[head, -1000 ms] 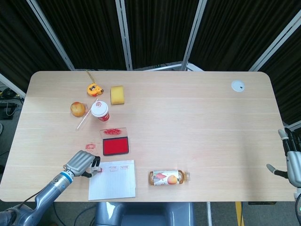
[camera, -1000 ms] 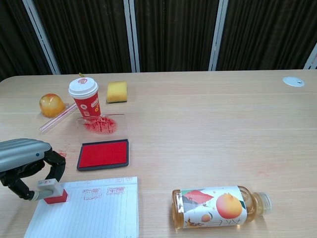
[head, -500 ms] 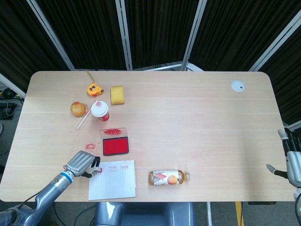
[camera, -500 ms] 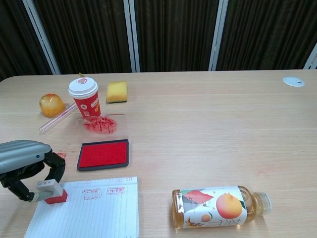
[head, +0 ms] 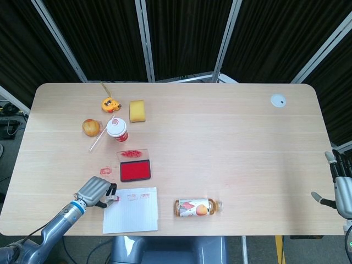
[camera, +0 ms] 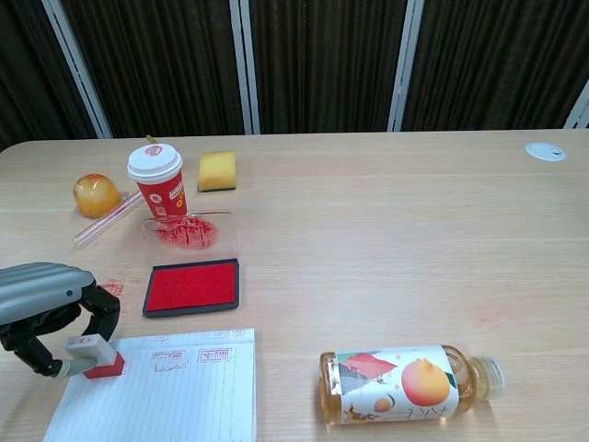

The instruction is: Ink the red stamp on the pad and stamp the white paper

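Chest view — red stamp between left hand's fingers — seemingly on paper.

left hand: silver-grey shell, black fingers | wrist: blue ring, grey arm | right hand: grey

The left hand has drawn the stamp slightly left and nearer. The paper has slid with it, its far edge now tilted a little on the worktop.
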